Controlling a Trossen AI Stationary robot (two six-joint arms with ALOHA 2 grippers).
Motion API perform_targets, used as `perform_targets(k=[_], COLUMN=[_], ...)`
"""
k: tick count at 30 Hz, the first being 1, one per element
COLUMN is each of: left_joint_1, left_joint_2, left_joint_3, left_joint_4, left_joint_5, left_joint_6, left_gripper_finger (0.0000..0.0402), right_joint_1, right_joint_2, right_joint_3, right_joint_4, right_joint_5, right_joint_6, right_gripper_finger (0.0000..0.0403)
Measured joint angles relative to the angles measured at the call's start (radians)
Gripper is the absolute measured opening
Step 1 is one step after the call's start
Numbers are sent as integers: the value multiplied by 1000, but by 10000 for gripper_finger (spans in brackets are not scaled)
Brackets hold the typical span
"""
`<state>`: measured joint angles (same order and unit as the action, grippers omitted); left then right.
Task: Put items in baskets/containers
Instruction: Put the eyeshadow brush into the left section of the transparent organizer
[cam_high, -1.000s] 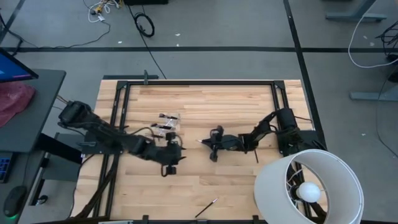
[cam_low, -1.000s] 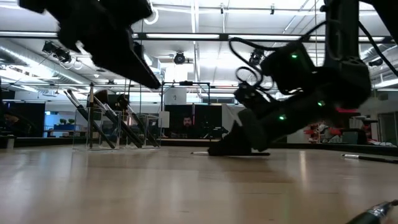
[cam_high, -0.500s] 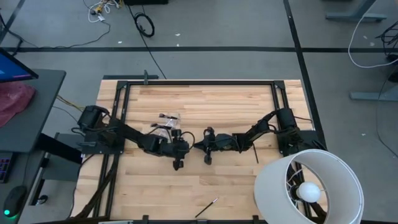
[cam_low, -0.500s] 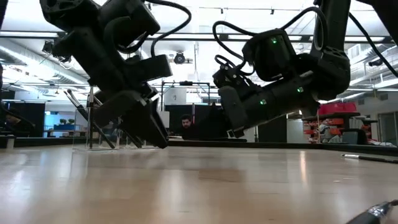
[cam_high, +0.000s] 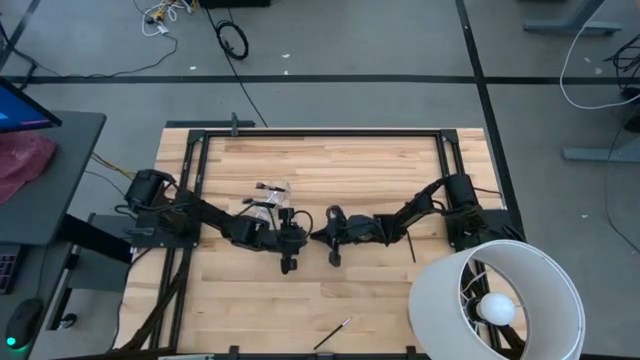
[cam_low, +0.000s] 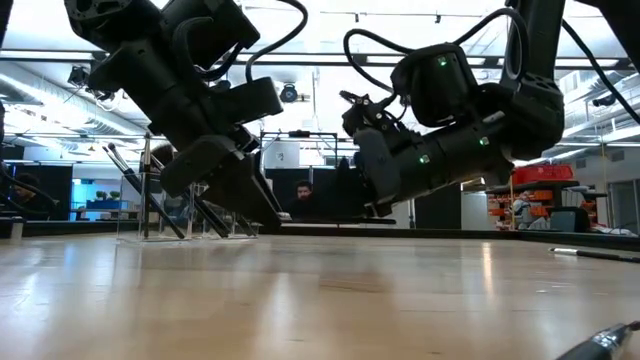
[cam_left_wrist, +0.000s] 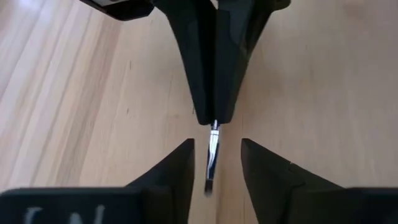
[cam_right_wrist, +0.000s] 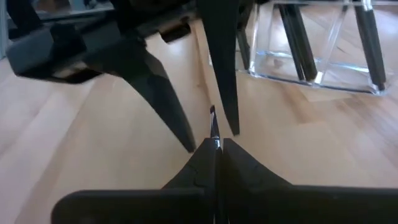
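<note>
A thin dark makeup brush (cam_left_wrist: 212, 155) sticks out of my right gripper (cam_right_wrist: 216, 144), which is shut on it above the table's middle (cam_high: 325, 235). My left gripper (cam_left_wrist: 216, 146) faces it from the left (cam_high: 302, 238), open. Its two fingers stand on either side of the brush's free end (cam_right_wrist: 212, 121) without touching it. The clear container (cam_right_wrist: 317, 56) stands just beyond on the far side (cam_high: 268, 200), with several dark brushes leaning inside it. My right gripper pinches the brush between its two fingertips at the silver ferrule (cam_left_wrist: 214, 127). It comes level from the table's right, with the fingers along the brush. The brush is lifted clear of the table, about level, and its dark end points toward my left gripper.
A big white lamp shade (cam_high: 497, 300) stands at the near right corner. One loose brush (cam_high: 332, 335) lies near the near edge. Another thin dark stick (cam_high: 412, 245) lies by the right arm. Bare wood (cam_high: 230, 310) lies between the grippers and the near edge.
My right gripper has risen off the table with the brush and shifted a little left. My left gripper has swung right and toward the far edge until it faces the right gripper, its fingers coming around the brush's free end. Both have kept nearly still in the last half second.
</note>
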<state>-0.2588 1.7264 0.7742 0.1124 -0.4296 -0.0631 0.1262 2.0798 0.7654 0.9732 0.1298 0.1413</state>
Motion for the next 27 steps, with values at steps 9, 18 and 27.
perform_targets(k=[9, 18, 27], left_joint_1=[10, 8, -8], left_joint_2=[2, 2, -27], left_joint_3=[0, 1, 4], left_joint_4=[18, 15, -179], left_joint_5=[-10, -2, 1], left_joint_6=[-1, 1, -19], left_gripper_finger=[69, 13, 13], right_joint_1=[1, 2, 2], right_joint_2=[-1, -1, -2], right_joint_3=[0, 1, 2], right_joint_4=[6, -4, -90], right_joint_5=[0, 3, 19], right_joint_6=[0, -2, 33], right_gripper_finger=[8, 37, 130])
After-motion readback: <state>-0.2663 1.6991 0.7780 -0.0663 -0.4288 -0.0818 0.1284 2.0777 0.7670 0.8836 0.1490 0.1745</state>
